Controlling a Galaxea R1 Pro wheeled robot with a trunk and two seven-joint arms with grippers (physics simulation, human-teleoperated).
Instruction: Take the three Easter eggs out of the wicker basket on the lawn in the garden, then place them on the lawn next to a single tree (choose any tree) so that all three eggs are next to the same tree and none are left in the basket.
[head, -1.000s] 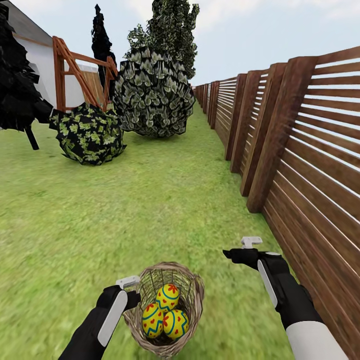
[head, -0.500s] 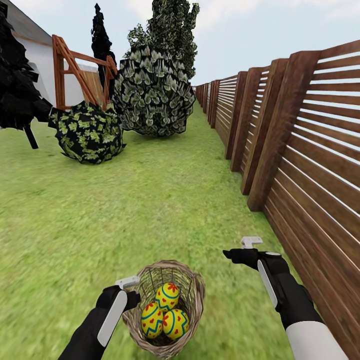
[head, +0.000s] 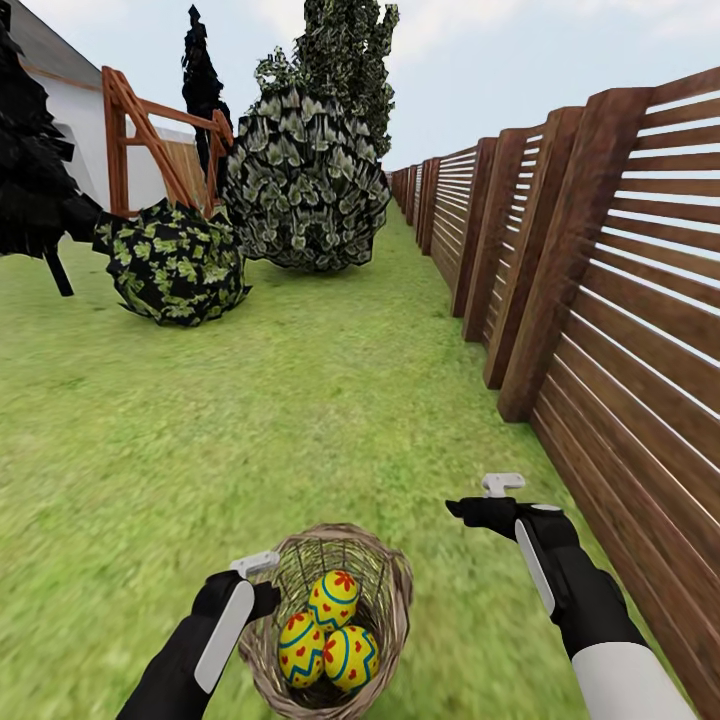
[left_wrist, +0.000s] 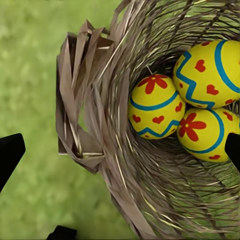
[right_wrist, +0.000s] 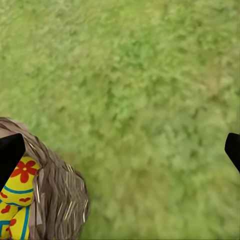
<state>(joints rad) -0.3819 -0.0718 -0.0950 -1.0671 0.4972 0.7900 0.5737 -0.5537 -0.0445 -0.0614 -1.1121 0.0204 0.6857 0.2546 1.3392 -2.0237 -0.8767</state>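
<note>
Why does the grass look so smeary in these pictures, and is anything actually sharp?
Head view: the lawn is a soft, mottled texture, blurrier near the bottom, while the fence slats stay crisp. Left wrist view: the eggs and the wicker basket weave are sharp, with grass behind smeared. Right wrist view: almost all blurry grass, no clear shadows.
</note>
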